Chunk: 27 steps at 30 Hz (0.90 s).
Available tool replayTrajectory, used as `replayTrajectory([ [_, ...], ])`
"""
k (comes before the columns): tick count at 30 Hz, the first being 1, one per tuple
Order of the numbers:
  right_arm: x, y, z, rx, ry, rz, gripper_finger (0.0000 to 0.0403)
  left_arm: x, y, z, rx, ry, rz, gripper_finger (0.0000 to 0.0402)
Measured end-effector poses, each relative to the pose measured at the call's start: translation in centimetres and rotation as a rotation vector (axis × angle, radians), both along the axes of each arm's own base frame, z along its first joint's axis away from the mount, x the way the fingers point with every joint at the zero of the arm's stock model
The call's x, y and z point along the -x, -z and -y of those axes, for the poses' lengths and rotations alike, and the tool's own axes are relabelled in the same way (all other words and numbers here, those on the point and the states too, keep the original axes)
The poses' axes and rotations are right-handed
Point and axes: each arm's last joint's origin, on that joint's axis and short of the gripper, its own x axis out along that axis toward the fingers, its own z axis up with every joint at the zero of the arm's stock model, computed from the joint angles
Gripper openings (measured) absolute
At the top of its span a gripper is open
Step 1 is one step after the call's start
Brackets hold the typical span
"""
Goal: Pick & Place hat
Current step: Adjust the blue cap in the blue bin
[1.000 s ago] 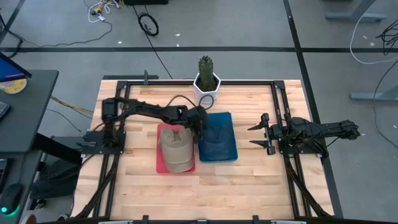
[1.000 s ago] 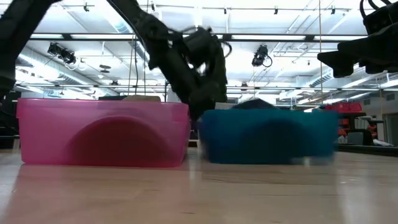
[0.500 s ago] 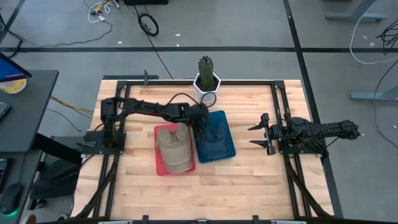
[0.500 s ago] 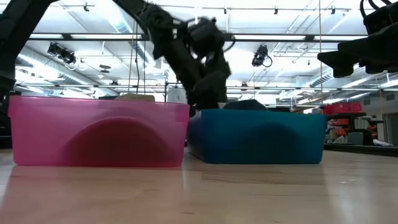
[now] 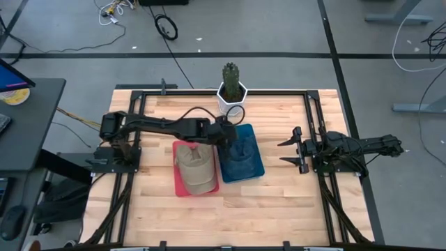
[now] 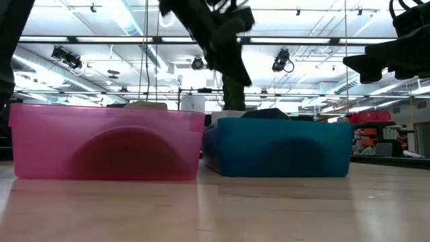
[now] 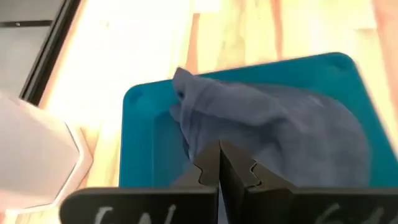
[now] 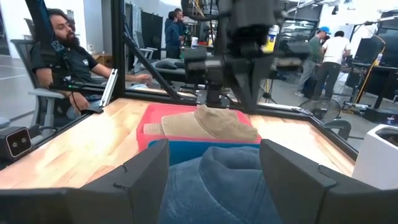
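left tool [image 7: 219,163], fingers pressed together and empty, has lifted clear above blue hat [image 5: 240,150] in teal bin [image 5: 255,167].

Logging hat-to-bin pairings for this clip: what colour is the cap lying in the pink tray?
Tan: the soft tan cap in the pink plastic tray shows best in the high view.

Left tool [image 6: 225,30] cropped, blurred in low view

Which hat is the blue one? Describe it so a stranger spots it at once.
Start at the white cactus pot at the far edge of the wooden table. Just in front of it sit two trays side by side; the blue hat lies in the teal tray, on the right arm's side. Its neighbour in the pink tray is a tan cap.
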Motion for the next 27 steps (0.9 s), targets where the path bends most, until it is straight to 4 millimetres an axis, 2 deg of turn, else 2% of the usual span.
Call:
replayTrajectory([
  [3, 0.0, 0.0, 0.0, 0.000, 0.000, 0.000, 0.0254, 0.5, -0.8, 0.9, 0.001, 0.021, 0.012, 0.0002],
  [9, 0.0, 0.0, 0.0, 0.000, 0.001, 0.001, 0.0254, 0.8, -1.3, 2.3, 0.054, 0.008, 0.029, 0.0003],
  [15, 0.0, 0.0, 0.0, 0.000, 0.000, 0.003, 0.0254, 1.6, -0.5, 3.3, 0.136, -0.067, -0.059, 0.0003],
  [24, 0.0, 0.0, 0.0, 0.000, 0.000, 0.004, 0.0254, 1.6, 1.4, 5.2, 0.112, 0.037, -0.010, 0.0003],
  [27, 0.0, 0.0, 0.0, 0.000, 0.001, 0.004, 0.0254, 2.0, 1.5, 5.4, 0.119, 0.081, -0.007, 0.0003],
])
